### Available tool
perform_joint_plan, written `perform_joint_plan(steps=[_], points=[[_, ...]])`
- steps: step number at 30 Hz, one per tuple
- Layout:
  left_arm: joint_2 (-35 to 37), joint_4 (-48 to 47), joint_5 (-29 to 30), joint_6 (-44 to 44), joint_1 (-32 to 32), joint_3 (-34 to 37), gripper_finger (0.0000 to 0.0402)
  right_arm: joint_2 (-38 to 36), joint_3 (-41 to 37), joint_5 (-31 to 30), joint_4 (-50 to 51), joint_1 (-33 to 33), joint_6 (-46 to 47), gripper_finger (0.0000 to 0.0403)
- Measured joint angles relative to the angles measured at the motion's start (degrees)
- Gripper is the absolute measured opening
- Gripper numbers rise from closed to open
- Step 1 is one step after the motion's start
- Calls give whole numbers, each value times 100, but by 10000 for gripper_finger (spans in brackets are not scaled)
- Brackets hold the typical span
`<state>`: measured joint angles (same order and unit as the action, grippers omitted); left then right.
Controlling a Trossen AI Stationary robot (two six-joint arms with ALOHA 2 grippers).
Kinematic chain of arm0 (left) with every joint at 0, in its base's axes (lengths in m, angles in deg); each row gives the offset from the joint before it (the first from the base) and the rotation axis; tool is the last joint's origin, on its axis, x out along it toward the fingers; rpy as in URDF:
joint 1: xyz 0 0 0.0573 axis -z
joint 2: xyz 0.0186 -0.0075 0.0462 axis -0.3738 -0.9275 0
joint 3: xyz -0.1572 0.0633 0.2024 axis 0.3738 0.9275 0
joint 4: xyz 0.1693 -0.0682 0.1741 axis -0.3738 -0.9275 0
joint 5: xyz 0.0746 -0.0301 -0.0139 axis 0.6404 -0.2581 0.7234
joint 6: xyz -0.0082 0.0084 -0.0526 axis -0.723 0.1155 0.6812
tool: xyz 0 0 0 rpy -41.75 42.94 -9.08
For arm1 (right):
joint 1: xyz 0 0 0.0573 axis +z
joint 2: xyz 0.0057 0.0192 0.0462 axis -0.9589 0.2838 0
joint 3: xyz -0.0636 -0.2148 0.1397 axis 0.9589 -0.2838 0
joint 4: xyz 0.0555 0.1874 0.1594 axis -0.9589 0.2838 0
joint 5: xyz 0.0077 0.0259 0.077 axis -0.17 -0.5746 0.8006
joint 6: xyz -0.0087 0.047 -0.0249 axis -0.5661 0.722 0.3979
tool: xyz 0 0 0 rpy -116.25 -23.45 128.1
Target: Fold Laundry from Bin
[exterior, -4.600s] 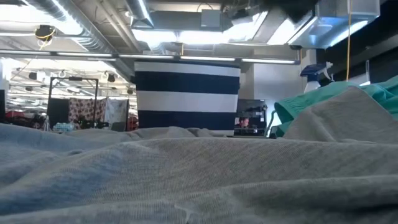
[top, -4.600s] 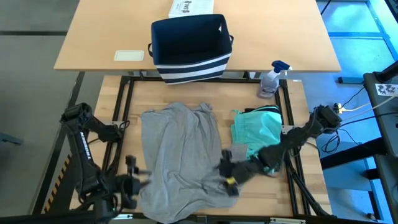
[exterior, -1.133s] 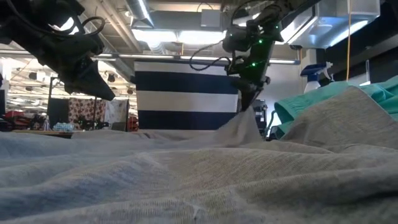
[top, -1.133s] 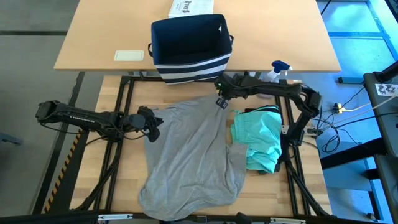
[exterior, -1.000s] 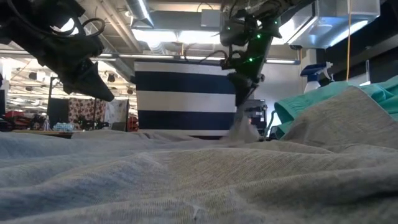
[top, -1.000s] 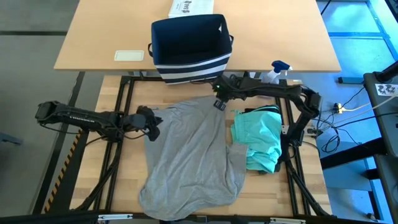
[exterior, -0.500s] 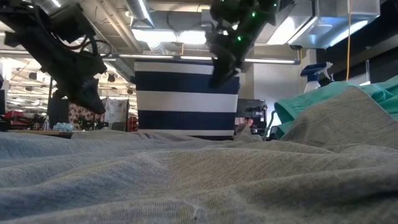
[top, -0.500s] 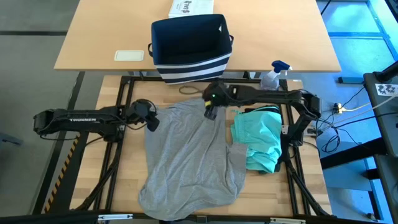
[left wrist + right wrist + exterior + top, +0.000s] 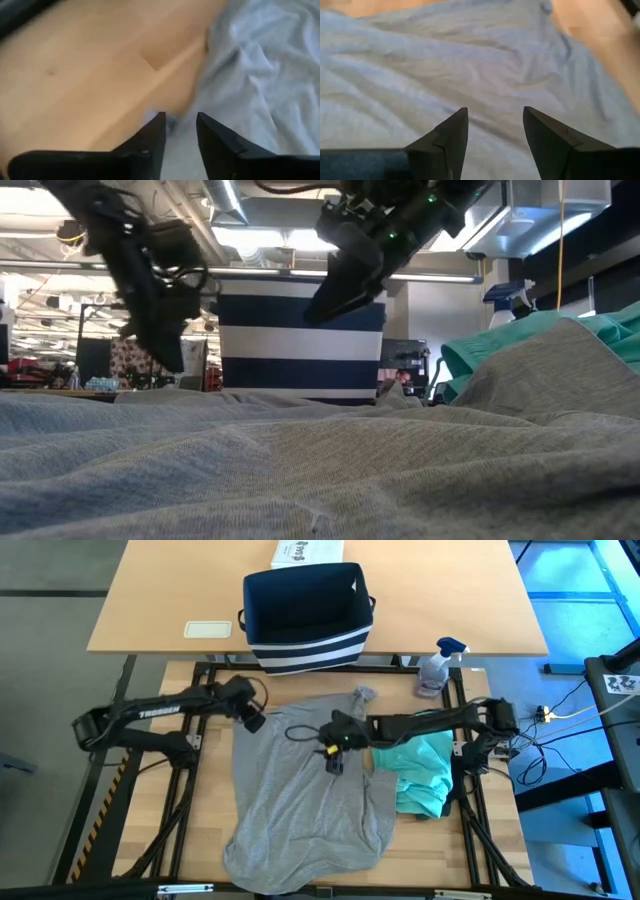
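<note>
A clear plastic spray bottle with a blue trigger [image 9: 437, 664] stands near a white printed box [image 9: 306, 552] and a pale rectangular card [image 9: 208, 629] (both on the light wooden table [image 9: 150, 600])

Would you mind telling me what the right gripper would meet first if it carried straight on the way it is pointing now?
Most likely the grey shirt: the right gripper, open and empty, points right at it.
</note>
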<state>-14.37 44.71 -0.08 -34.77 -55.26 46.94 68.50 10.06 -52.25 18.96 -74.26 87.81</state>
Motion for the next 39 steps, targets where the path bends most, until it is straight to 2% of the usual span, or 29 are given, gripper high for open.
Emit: perform_joint_plan(steps=[3, 8, 16, 23, 27, 32, 34, 39], points=[[-410, -265, -40, -376, -333, -476, 134, 0, -111, -2, -195, 169, 27, 188], [-1178, -973, -606, -891, -872, -953, 163, 0, -154, -74, -363, 360, 22, 188], [-2006, -1151, -1354, -1309, -1377, -977, 163, 0, -159, -164, -370, 451, 22, 188], [-2138, -1160, -1408, -1638, -1382, -977, 160, 0, -159, -170, -369, 451, 22, 188], [-2138, -1068, -1399, -1798, -1378, -977, 120, 0, -159, -170, -372, 449, 22, 188], [-2138, -796, -1445, -1818, -1378, -977, 18, 0, -159, -170, -372, 449, 22, 188], [-2114, -751, -1376, -1835, -1376, -979, 8, 0, -159, -170, -369, 449, 22, 188], [-1774, -900, -641, -1825, -1324, -1100, 3, 0, -156, -170, -369, 449, 22, 188]])
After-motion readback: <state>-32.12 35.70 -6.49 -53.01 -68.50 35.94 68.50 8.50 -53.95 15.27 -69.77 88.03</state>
